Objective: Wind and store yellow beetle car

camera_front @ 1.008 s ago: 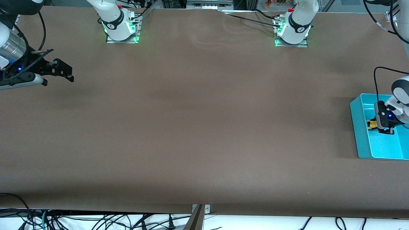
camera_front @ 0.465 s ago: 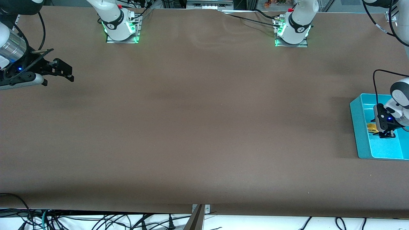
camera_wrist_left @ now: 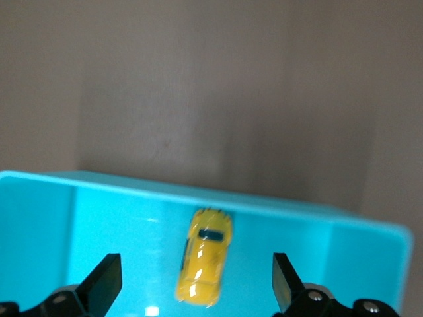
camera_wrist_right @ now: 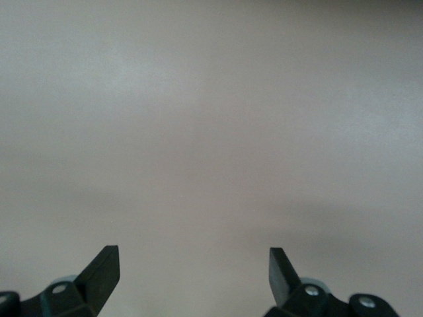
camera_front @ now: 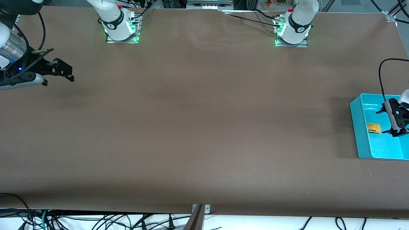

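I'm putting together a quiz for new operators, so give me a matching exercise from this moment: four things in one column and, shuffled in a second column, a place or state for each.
Column one:
1. yellow beetle car
2. left gripper
3. right gripper
4. turquoise bin

Column two:
A. open, waiting over bare table at the right arm's end
B. lying free on the bin's floor
C. standing on the table at the left arm's end
D. open, over the bin, holding nothing

Pairs: 1-B, 2-D, 3-A, 4-C
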